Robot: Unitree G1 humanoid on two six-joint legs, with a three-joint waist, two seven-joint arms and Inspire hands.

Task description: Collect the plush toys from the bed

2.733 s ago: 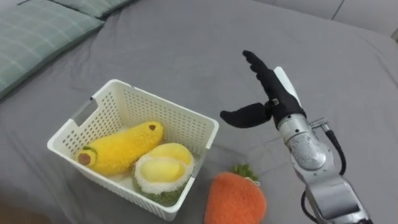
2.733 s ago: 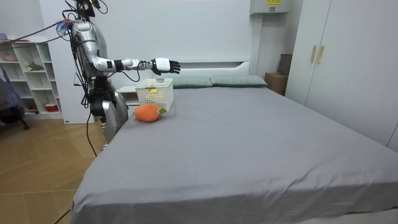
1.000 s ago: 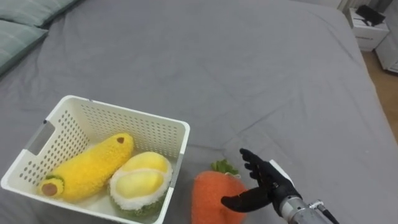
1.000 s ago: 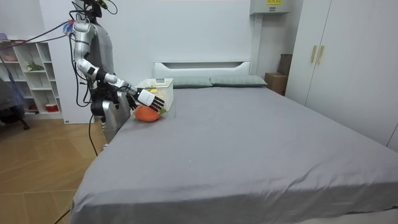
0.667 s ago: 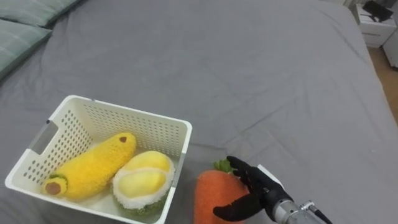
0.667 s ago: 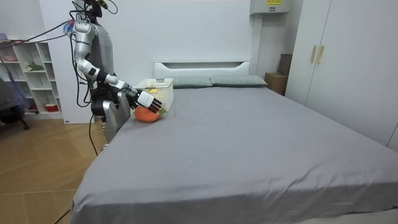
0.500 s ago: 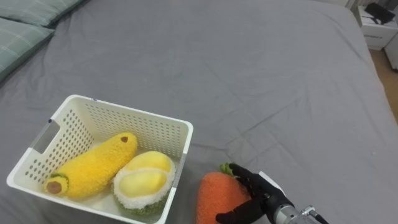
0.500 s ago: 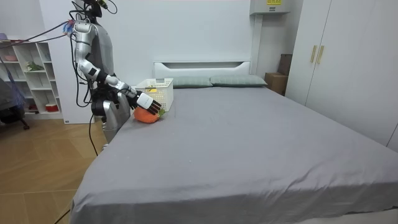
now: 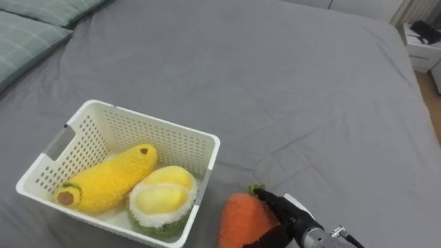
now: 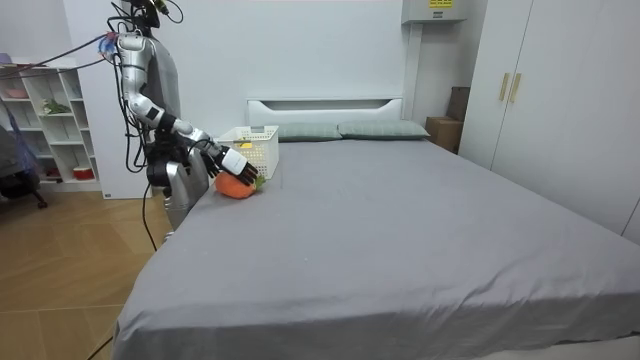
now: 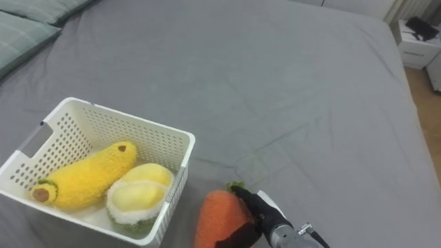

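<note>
**A:** What lies at the left of the bed (image 9: 275, 83)?

**B:** A pale green checked pillow (image 9: 24, 38) in the top left corner. Below it stands a white lattice basket (image 9: 158, 138) on the grey sheet, with a handle slot in its left end.

**A:** What is in the basket?

**B:** Two plush toys, side by side and touching. A long yellow toy (image 9: 110, 179) lies slantwise on the left with a brown tip at each end. A round yellow toy (image 9: 162, 198) with a white and green rim sits in the near right corner.

**A:** And right of the basket?

**B:** An orange plush toy (image 9: 241, 220) rests on the sheet just beside the basket's near right corner, its green tuft (image 9: 256, 189) pointing away from the robot.

**A:** Does the robot have it?

**B:** Its right hand (image 9: 293, 219) comes in from the lower right and is on the toy. The dark fingers (image 9: 272, 201) rest on the toy's upper right side and the thumb lies below, but the hand is still open. The toy lies on the bed.

**A:** Where does the robot stand?

**B:** The room view shows it at the bed's side near the headboard, on the room view's left. One arm is stretched down to the orange toy beside the basket.

**A:** Anything farther right?

**B:** Open grey sheet, and a white piece of furniture (image 9: 420, 38) at the top right corner beyond the bed's edge.
</note>
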